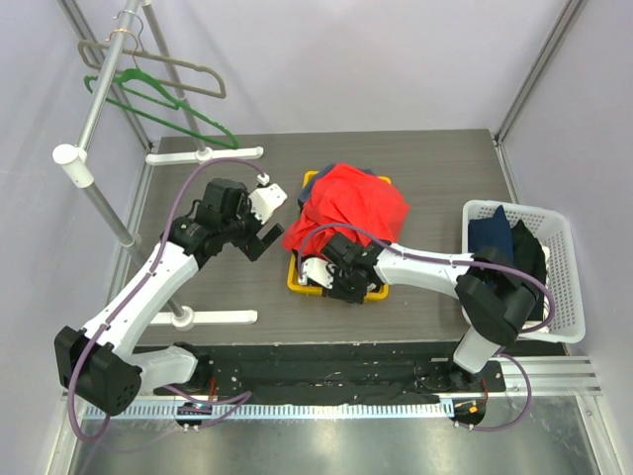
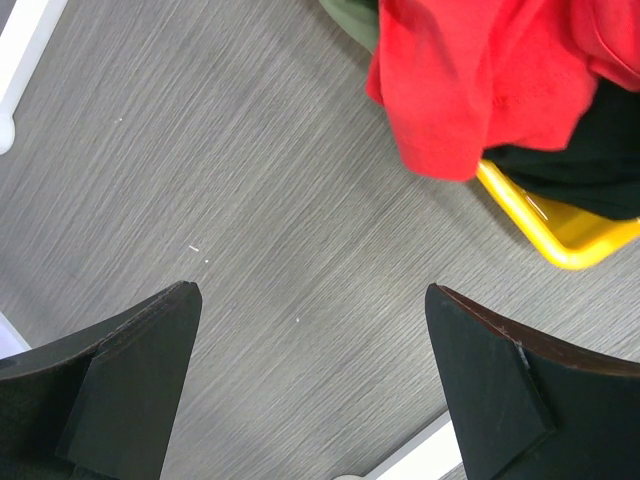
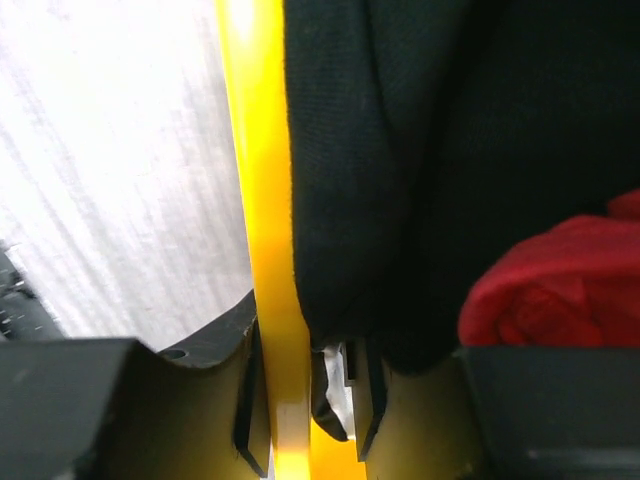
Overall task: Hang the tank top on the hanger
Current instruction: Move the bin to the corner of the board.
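The tank top (image 1: 346, 203) heaped in tray (image 1: 294, 284); basket (image 1: 566, 277) right; hanger (image 1: 210, 132) behind-left.

No writing, label, brand, number or sign can be read in any view. The tank top (image 1: 351, 203) shows only plain red cloth. The yellow tray (image 1: 294, 282) and the white basket (image 1: 569, 277) show bare plastic. Any marking on the arms' housings is too small to make out.
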Action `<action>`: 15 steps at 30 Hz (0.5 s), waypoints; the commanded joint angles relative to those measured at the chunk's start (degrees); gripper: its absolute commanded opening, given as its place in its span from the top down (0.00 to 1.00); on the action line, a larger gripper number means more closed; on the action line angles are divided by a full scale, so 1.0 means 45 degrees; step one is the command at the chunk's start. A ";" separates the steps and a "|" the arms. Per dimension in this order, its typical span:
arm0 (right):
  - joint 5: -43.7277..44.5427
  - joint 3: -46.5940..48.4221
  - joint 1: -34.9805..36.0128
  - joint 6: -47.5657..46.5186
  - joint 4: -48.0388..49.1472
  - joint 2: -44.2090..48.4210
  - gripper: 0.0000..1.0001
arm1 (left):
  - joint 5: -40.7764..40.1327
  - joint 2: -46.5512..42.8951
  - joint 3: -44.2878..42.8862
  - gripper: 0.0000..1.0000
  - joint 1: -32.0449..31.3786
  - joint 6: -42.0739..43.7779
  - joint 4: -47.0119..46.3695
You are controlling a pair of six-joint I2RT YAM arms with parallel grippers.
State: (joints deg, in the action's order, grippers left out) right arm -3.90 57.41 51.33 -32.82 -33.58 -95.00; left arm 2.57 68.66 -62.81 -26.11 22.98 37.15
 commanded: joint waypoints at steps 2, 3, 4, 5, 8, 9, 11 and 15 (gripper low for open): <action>0.0808 -0.0003 -0.1210 -0.0089 0.0608 -0.0256 0.71 | -0.0121 -0.0415 0.0109 0.00 0.0079 0.0088 -0.0169; 0.0808 0.0016 -0.1637 -0.0129 0.0607 -0.0198 0.71 | -0.0083 -0.0395 0.0109 0.01 0.0098 0.0069 -0.0169; 0.0808 0.0113 -0.1873 -0.0322 0.0549 -0.0178 0.71 | -0.0082 -0.0357 0.0090 0.00 0.0099 0.0088 -0.0169; 0.0808 0.0172 -0.2108 -0.0402 0.0472 -0.0178 0.71 | -0.0082 -0.0337 0.0090 0.00 0.0099 0.0069 -0.0188; 0.1272 0.0387 -0.3026 -0.1006 0.0237 -0.0216 0.71 | 0.0034 -0.0239 -0.0008 0.00 0.0099 0.0069 -0.0169; 0.1354 0.0465 -0.3221 -0.1143 0.0217 -0.0255 0.71 | 0.0035 -0.0142 -0.0027 0.00 0.0079 0.0088 -0.0169; 0.1472 0.0796 -0.3788 -0.1514 0.0119 -0.0451 0.71 | 0.0054 -0.0064 -0.0105 0.00 0.0098 0.0088 -0.0169; 0.1687 0.1693 -0.4822 -0.2120 -0.0037 -0.0997 0.71 | 0.0113 0.0054 -0.0164 0.00 0.0079 0.0068 -0.0208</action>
State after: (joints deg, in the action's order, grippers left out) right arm -0.14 60.31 33.85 -40.97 -31.92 -97.49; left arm 2.61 68.45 -62.54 -26.06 22.98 37.12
